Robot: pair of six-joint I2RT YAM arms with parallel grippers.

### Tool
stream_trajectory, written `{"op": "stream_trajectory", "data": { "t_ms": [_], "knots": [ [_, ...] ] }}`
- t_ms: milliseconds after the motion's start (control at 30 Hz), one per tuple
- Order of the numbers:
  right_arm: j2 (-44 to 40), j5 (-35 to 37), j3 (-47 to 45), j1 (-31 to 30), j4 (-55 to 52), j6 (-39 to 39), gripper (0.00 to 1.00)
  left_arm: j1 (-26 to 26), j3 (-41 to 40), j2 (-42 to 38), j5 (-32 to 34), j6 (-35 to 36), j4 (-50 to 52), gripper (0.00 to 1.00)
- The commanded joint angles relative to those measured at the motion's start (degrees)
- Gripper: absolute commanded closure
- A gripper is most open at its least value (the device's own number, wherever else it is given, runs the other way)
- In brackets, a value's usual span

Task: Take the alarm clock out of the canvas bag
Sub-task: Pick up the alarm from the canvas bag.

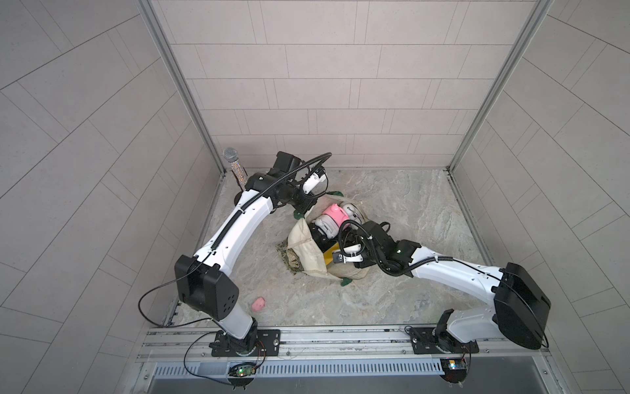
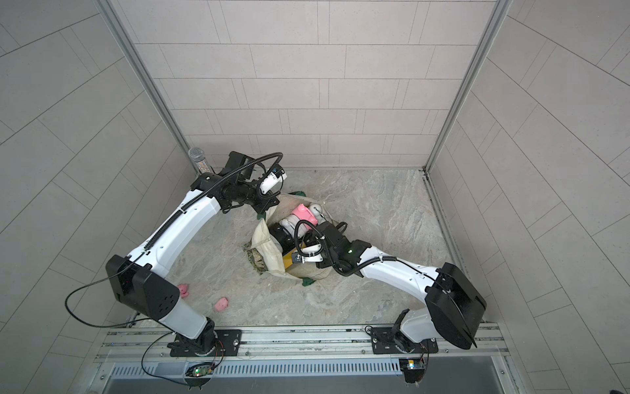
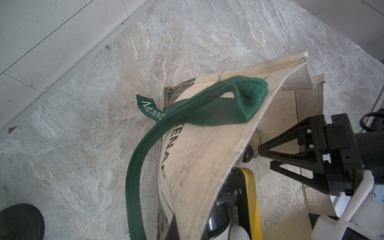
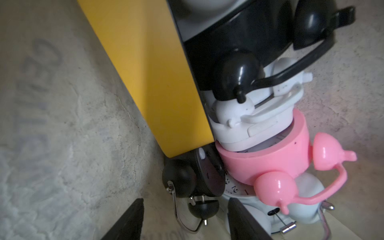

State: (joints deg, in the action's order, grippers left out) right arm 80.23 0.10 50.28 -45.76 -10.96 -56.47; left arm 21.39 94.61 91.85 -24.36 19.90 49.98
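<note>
The cream canvas bag [image 1: 306, 254] with green handles [image 3: 187, 112] lies open on the marble table and shows in both top views. My left gripper [image 1: 300, 212] is shut on the bag's far rim and holds that side up. Several alarm clocks are piled inside: a pink one [image 4: 266, 158], a white one [image 4: 249, 124], a pale blue one [image 4: 307, 199] and a small black one [image 4: 199, 176]. My right gripper [image 4: 187, 220] is inside the bag and open. The black clock's bell [image 4: 202, 208] and wire handle sit between its fingers [image 4: 133, 220] without touching them.
A yellow and black box [image 4: 158, 83] lies in the bag against the clocks. A silver microphone [image 1: 233, 163] stands in the far left corner. A pink piece [image 1: 258, 303] lies on the table near the left arm's base, and a second one [image 2: 184, 290] shows beside it.
</note>
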Motion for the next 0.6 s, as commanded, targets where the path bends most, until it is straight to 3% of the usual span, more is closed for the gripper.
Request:
{"op": "stream_trajectory", "data": {
  "t_ms": [0, 233, 567],
  "knots": [
    [0.96, 5.24, 1.61, -0.4, -1.38, -3.73, 0.38, -0.28, 4.37, -0.91, -1.57, -0.65, -9.02, 1.0],
    [4.25, 9.66, 3.83, -0.4, -3.28, -5.41, 0.49, -0.26, 4.42, -0.63, -1.75, -0.56, -8.93, 1.0],
    [3.83, 8.74, 6.57, -0.91, -10.9, -6.61, 0.49, -0.67, 4.29, -0.8, -1.71, -0.13, -8.58, 1.0]
  ]
}}
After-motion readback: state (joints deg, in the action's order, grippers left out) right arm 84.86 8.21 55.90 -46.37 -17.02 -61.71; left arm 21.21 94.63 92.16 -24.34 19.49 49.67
